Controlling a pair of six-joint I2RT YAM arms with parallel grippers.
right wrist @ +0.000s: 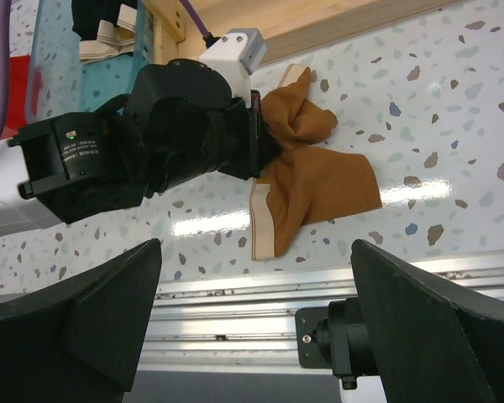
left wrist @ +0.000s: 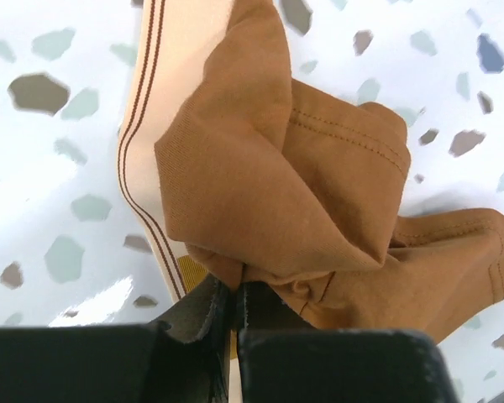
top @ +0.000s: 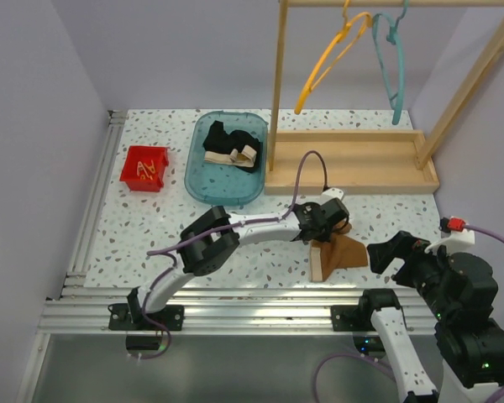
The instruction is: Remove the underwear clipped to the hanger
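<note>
The left gripper (top: pixel 319 235) hides part of the brown underwear (top: pixel 343 255); what lies in the red box (top: pixel 131 178) is too small to tell.

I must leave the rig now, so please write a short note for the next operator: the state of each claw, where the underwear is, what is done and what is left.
Left claw: shut on a fold of the rust-brown underwear, which lies on the table in front of the rack.
Right claw: open, holding nothing, just right of that garment.
Black underwear: in the teal tub.
Done: the orange hanger and the teal hanger show no garment clipped on them.
Left: probably only to carry the brown piece to the tub and release it.
</note>
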